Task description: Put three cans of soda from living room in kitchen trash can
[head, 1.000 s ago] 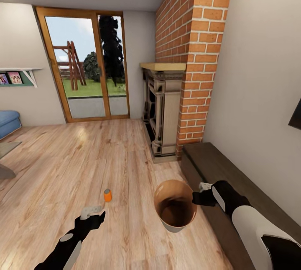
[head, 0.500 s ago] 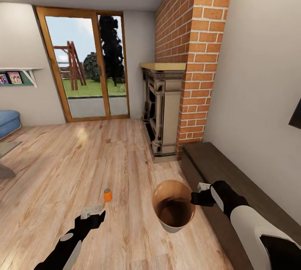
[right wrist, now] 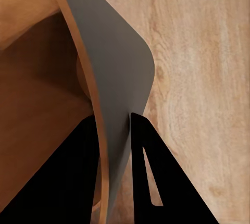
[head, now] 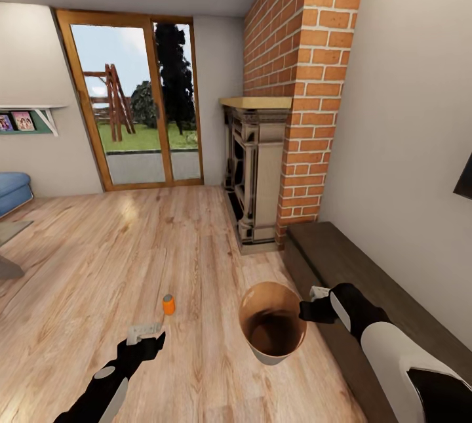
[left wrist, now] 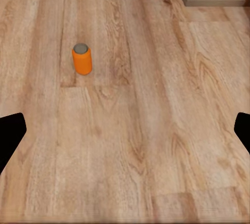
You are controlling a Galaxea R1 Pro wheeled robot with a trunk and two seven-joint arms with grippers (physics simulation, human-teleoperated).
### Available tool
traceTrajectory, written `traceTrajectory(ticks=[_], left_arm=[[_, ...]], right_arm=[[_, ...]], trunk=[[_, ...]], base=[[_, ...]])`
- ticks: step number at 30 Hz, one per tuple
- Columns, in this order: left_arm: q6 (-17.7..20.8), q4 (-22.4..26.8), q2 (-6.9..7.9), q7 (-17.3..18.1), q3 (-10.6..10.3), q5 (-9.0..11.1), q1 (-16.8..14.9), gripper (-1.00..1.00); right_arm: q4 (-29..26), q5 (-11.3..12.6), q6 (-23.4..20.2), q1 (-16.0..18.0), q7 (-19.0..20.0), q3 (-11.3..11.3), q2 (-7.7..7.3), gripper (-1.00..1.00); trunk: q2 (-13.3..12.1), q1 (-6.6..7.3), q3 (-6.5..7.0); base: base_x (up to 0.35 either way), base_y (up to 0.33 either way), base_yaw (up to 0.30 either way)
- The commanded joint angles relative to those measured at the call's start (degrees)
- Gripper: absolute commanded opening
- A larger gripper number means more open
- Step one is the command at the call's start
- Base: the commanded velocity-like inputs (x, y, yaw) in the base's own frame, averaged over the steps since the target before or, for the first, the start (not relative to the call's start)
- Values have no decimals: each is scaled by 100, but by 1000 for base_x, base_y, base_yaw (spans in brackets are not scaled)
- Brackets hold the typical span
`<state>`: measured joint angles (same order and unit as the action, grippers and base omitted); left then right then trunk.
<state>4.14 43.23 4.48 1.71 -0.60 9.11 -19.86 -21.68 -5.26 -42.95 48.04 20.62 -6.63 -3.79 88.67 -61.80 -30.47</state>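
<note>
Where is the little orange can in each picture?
Head view: the orange can stands upright on the wood floor, ahead of the left end effector and left of the tash can.
Left wrist view: the same can stands on the floor ahead of the open fingers, apart from them.
Right wrist view: the can is not in it; the right end effector grips the bucket's wall.
Shared landmark: the wood floor.

wood floor [head: 131, 246], brick fireplace [head: 288, 115], glass door [head: 134, 101]
</note>
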Motion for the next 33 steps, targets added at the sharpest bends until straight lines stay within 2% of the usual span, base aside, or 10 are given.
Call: traceTrajectory(ticks=[1, 8, 21, 27, 33], left_arm=[[7, -6, 0, 1, -1, -3, 0, 100], [54, -64, -5, 1, -11, -28, 0, 100], [61, -542, -31, -5, -97, -35, -9, 100], [23, -861, -73, -12, -216, -26, -16, 100], [-11, -912, -78, -12, -235, -24, -17, 100]], right_arm=[[-6, 148, -23, 4, 32, -26, 1, -100], [-13, 148, -20, 4, 64, -30, 1, -100], [-135, 148, -24, 27, 87, -47, -8, -100], [-252, 148, -28, 30, 92, -37, -5, -100], [-264, 148, -29, 26, 96, -32, -7, -100]], trunk=[[42, -22, -17], [323, -176, -143], [844, -462, -377], [1085, -593, -484], [1326, -725, -592]], base=[[0, 0, 0], [0, 0, 0], [0, 0, 0], [0, 0, 0], [0, 0, 0]])
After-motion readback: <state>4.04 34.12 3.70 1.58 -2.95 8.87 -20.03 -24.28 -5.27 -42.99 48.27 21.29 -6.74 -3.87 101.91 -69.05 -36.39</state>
